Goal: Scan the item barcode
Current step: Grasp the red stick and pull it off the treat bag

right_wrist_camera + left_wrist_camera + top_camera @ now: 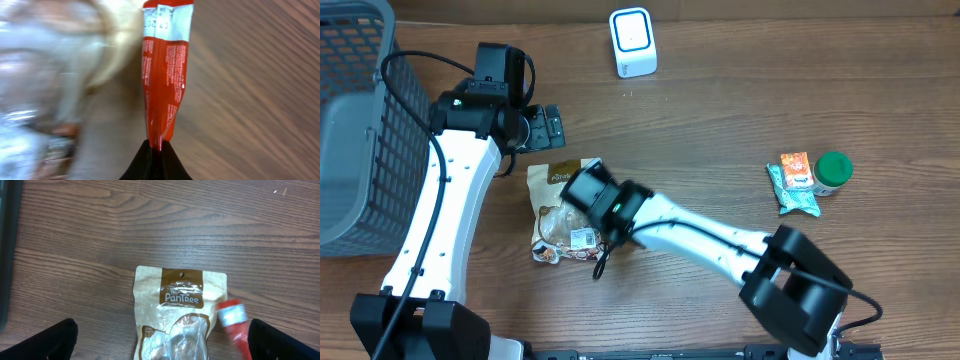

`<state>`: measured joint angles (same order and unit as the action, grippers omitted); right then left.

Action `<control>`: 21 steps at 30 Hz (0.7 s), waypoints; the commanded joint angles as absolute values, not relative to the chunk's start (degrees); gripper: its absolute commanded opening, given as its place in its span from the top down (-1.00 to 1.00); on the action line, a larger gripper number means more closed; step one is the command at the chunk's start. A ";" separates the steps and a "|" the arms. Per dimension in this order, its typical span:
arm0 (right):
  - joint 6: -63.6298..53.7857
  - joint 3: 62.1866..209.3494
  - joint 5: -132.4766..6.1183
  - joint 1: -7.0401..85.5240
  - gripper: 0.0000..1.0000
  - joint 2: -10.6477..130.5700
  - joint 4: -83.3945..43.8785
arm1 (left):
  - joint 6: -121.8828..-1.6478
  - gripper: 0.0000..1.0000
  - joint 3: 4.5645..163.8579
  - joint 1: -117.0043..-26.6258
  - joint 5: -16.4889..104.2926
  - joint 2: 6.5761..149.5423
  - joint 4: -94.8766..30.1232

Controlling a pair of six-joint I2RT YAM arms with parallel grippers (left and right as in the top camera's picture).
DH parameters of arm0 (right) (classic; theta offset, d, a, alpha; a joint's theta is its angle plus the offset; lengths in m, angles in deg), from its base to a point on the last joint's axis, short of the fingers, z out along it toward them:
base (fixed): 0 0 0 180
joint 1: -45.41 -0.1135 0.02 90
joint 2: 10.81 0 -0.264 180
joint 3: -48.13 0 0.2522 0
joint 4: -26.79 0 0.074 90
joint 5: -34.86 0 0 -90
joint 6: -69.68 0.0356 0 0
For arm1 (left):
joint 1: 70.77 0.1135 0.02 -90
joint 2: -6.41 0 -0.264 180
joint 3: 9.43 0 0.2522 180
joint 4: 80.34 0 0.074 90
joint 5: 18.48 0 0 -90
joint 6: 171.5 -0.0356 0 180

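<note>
LAYOUT | basket (360, 120): far left on table (720, 120) | scanner (633, 42): far centre | pouch (560, 205): left of centre, near side of left gripper (548, 127) | sachet (162, 75): at pouch right edge, in right gripper (156, 152) | jar (834, 172): right | 2 packets (797, 168): just left of jar

A brown wood-grain table (720, 110) fills every view, evenly lit.

The tan paper snack pouch with a brown label (548, 190) has its right side hidden under the right arm (605, 205) in the overhead view. The red-and-white foil packet (162, 75) cannot be made out there. From the left wrist, the pouch's (180, 315) lower end runs off the bottom edge, and the packet (234, 320) at its right is blurred. From the right wrist, the pouch (45, 75) is a blur and the packet's print is unreadable.
</note>
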<state>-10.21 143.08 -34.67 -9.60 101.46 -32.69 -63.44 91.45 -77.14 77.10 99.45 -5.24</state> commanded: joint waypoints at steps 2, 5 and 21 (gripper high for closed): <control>-11.89 142.36 -35.43 -3.78 0.91 100.36 -33.23 | -62.65 -0.99 92.45 -77.53 76.80 99.77 -5.33; -11.46 141.48 -39.72 -0.57 0.92 100.39 -33.21 | -62.65 -0.99 92.45 -77.53 76.82 99.77 -5.33; 3.69 139.43 -48.13 10.21 0.06 100.01 -36.66 | -62.65 -1.00 92.45 -77.53 76.80 99.77 -5.33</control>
